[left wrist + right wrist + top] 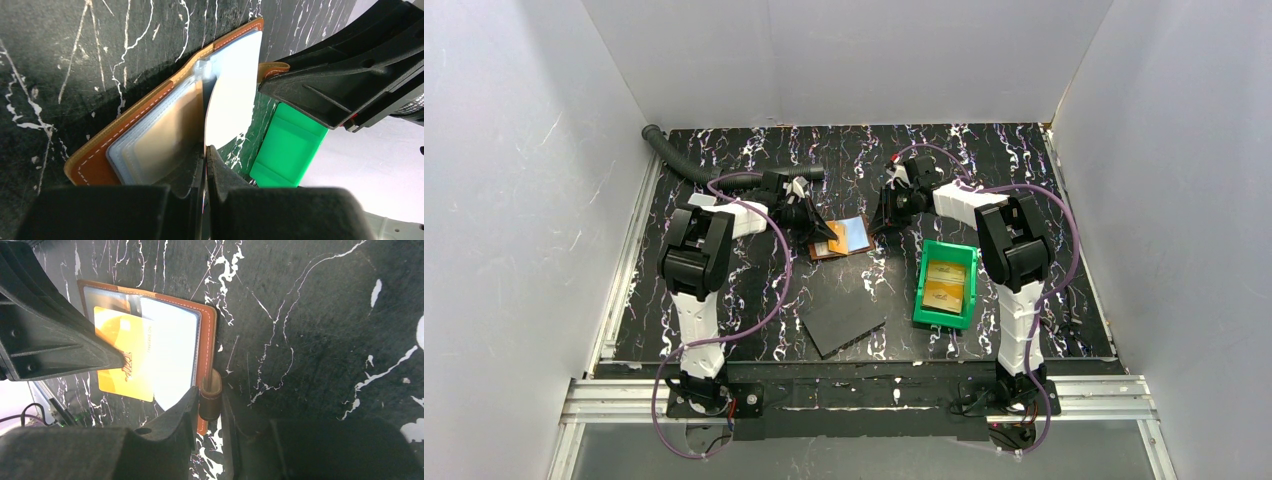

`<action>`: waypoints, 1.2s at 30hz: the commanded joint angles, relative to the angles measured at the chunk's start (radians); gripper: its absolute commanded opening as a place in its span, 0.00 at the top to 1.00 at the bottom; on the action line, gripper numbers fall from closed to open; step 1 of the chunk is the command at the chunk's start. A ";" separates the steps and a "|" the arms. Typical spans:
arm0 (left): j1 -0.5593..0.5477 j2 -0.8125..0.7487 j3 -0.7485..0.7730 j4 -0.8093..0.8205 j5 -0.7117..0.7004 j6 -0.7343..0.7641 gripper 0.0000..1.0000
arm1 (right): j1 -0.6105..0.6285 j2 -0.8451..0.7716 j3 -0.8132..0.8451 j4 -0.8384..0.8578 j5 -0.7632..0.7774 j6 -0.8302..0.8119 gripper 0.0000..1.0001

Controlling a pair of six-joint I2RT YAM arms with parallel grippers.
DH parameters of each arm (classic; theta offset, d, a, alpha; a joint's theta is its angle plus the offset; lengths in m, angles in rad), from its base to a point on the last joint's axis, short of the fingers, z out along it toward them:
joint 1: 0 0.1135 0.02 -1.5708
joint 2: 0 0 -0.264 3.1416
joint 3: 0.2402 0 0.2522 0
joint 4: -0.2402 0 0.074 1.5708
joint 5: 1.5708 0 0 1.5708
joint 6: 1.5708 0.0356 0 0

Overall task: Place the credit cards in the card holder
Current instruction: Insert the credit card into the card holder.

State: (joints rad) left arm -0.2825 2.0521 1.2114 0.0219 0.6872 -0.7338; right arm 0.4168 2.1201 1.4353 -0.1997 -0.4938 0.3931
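Note:
The brown card holder (826,247) lies open on the table with its clear sleeves up, seen too in the left wrist view (95,165) and the right wrist view (207,335). My left gripper (206,149) is shut on an orange-yellow credit card (120,375). That card is tilted over the open sleeves, and one end juts past the holder's edge. From the left wrist the card (230,100) looks pale with glare. My right gripper (210,401) has the holder's snap tab (210,396) between its jaws, both fingers against it. More orange-yellow cards (946,282) lie in the green bin.
The green bin (926,305) stands right of the holder, close to the right arm. A dark grey slab (844,320) lies in front of the holder. A black ribbed hose (686,160) runs along the back left. White walls close in three sides.

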 commanded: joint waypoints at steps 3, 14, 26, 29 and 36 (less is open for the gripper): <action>0.007 -0.042 -0.029 0.035 -0.116 -0.023 1.00 | 0.000 0.012 -0.011 0.030 -0.035 0.016 0.71; 0.005 -0.030 -0.050 0.108 -0.079 -0.087 1.00 | -0.001 0.006 -0.018 0.034 -0.038 0.018 0.72; 0.003 -0.038 -0.096 0.156 -0.066 -0.111 1.00 | 0.000 0.003 -0.025 0.048 -0.048 0.028 0.73; -0.001 -0.042 -0.096 0.154 -0.063 -0.122 0.91 | 0.000 0.001 -0.026 0.048 -0.049 0.028 0.73; -0.011 -0.071 -0.095 0.105 -0.097 -0.125 0.58 | 0.000 -0.005 -0.033 0.048 -0.048 0.024 0.74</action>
State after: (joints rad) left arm -0.2836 2.0270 1.1278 0.2028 0.6418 -0.8791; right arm 0.4126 2.1216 1.4113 -0.1574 -0.5247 0.4194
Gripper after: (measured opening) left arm 0.381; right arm 0.271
